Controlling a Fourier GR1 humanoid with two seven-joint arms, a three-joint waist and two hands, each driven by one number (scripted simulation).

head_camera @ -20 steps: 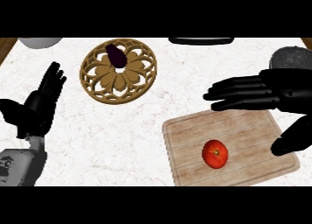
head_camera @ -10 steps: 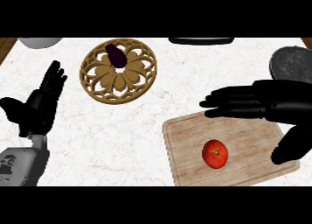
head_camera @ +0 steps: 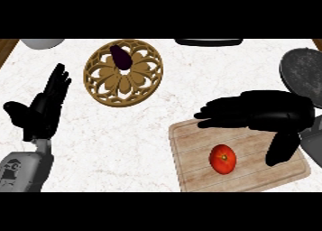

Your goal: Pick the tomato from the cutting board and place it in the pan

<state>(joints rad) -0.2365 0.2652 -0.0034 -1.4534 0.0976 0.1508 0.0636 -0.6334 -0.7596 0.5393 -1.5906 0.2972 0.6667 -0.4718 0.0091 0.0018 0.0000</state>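
1. The fingers (head_camera: 220,112) of the right hand (head_camera: 269,110) are stretched out and slightly spread. They reach leftward over the far edge of the cutting board (head_camera: 190,153) and curl round nothing.
2. The thumb (head_camera: 281,149) of that hand points down over the board's right part. It is well apart from the fingers, so the hand gapes wide and is empty.
3. The palm lies over the board's far right corner. Whether any part of the hand touches the wood cannot be told.
4. The tomato (head_camera: 223,159) lies on the board near its middle. It is red and whole, on the near side of the fingers and to the left of the thumb, touching neither.
5. The grey right forearm (head_camera: 319,146) comes in past the board's right edge.
6. The pan (head_camera: 308,74), dark grey and round, sits beyond the board's far right corner, with nothing showing in it. The view's right edge cuts it off.
7. The left hand (head_camera: 40,110) shows well to the left of the board. It is open and resting, with its fingers straight and pointing away.
8. A carved round wooden trivet (head_camera: 103,85) lies beyond the board's far left corner, apart from it. A dark purple vegetable (head_camera: 120,56) lies on the trivet's far part.
9. Further from the board, at the view's top, a grey bowl (head_camera: 42,43) shows at the far left and a black rim (head_camera: 209,42) straight beyond the board.
10. The board lies on a white marbled counter (head_camera: 123,149).
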